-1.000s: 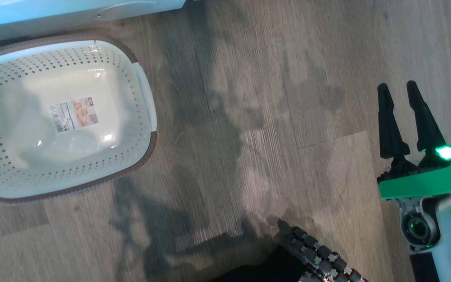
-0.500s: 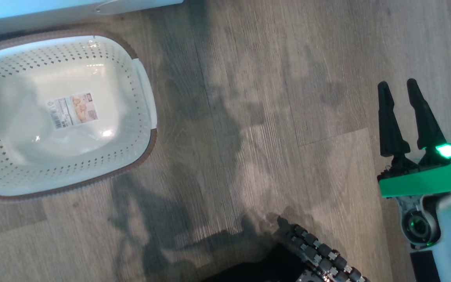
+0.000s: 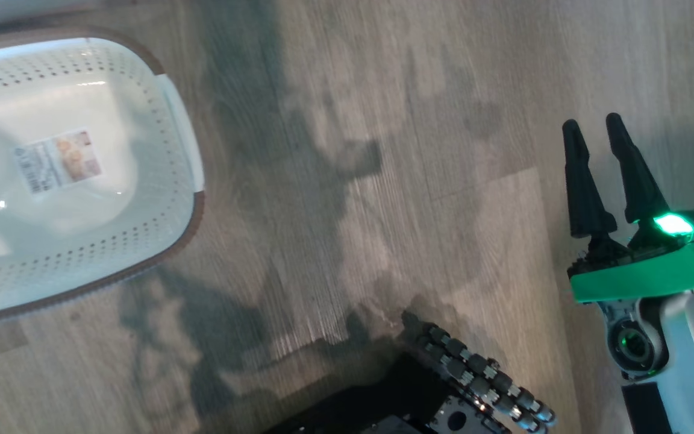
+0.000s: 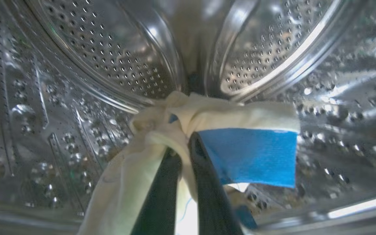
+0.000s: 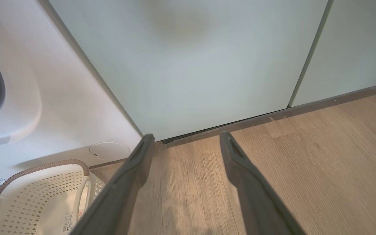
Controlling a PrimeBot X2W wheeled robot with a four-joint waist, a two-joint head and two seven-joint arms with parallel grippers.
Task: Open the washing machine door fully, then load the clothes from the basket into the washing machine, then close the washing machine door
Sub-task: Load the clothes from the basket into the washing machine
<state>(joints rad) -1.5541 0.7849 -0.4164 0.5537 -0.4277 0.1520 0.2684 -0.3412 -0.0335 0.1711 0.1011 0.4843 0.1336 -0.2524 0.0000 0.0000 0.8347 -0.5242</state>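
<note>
Some clothes [image 4: 240, 116] crosswise in drum [image 4: 109, 58]

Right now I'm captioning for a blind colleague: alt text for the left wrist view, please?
The left gripper's two dark fingers pinch bunched pale yellow clothes inside the perforated steel drum. A bright blue fabric piece hangs at their right.

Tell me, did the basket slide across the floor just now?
No. The basket sits as far from the floor plank seam as before; both drifted left together, so the camera moved.
</note>
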